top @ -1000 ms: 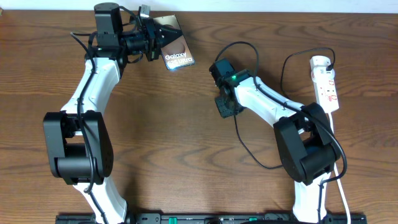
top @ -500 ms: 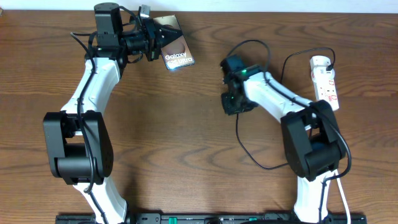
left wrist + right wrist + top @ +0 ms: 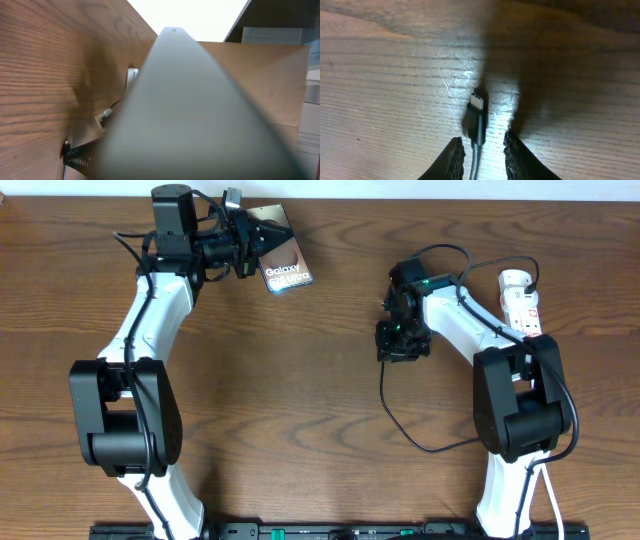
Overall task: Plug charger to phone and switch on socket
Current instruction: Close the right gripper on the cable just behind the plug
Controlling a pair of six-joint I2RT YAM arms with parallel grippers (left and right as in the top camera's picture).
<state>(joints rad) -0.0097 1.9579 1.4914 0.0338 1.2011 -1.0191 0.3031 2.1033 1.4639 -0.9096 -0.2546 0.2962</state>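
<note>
The phone [image 3: 288,268], a bronze-grey slab with "Galaxy" lettering, is at the back left, and my left gripper [image 3: 256,238] is shut on its far end. In the left wrist view the phone [image 3: 200,110] is a blurred grey slab filling the frame, with one ribbed pad [image 3: 75,159] beside it. The charger [image 3: 393,412] loops over the table from my right gripper [image 3: 401,343] toward the white socket [image 3: 524,310] at the far right. Its connector tip [image 3: 476,104] lies on the wood. My right gripper [image 3: 482,150] stands open astride the cable, with gaps on both sides.
The right arm's base [image 3: 512,420] stands just in front of the socket, whose white cord [image 3: 547,485] runs to the front edge. The left arm's base [image 3: 120,420] is at the left. A black rail [image 3: 300,532] lines the front edge.
My right gripper has moved right, toward the socket, and the cable loop near it has shifted with it. The left arm and the phone have not moved.
</note>
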